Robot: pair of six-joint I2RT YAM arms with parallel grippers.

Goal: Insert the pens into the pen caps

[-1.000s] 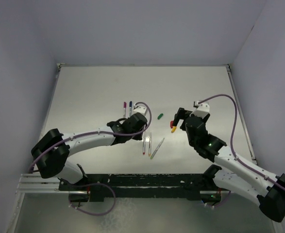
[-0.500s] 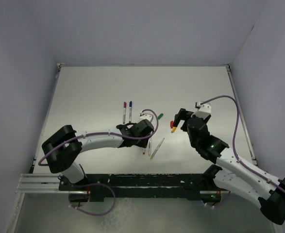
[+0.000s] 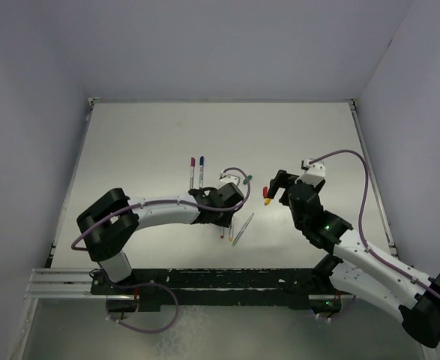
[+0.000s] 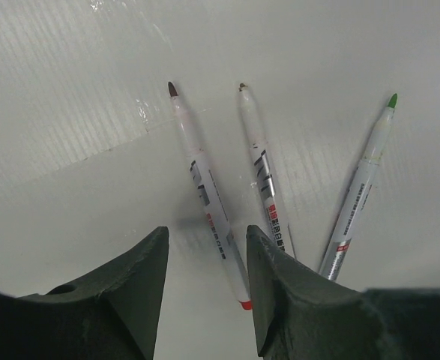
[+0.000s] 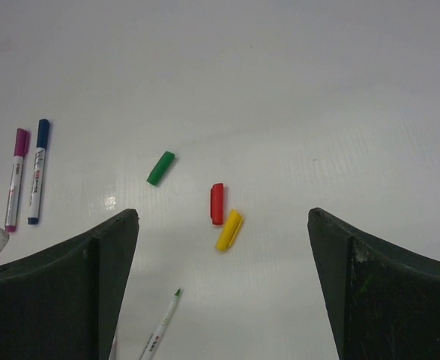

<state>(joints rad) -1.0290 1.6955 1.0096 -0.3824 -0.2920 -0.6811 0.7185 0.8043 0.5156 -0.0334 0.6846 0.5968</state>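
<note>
Pens: purple pen [image 5: 15, 178] and blue pen [image 5: 37, 171] are capped; three bare pens [image 4: 263, 169] and three loose caps [image 5: 217, 202] remain. Left gripper [image 4: 206, 240] and right gripper [image 5: 223, 213] gape, empty.

Three uncapped pens are laid flat, fanned out: red-tipped pen [image 4: 205, 187], middle pen [image 4: 263, 172], green-tipped pen [image 4: 362, 191]. Purple-capped pen [image 5: 15, 178] and blue-capped pen [image 5: 37, 171] are laid parallel, side by side. Green cap [image 5: 160, 167] is set apart. Red cap [image 5: 217, 203] and yellow cap [image 5: 228, 229] are just beside each other.

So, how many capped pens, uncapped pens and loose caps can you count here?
Capped pens: 2 (purple pen, blue pen)
Uncapped pens: 3 (red-tipped pen, middle pen, green-tipped pen)
Loose caps: 3 (green cap, red cap, yellow cap)
Total: 8
</note>
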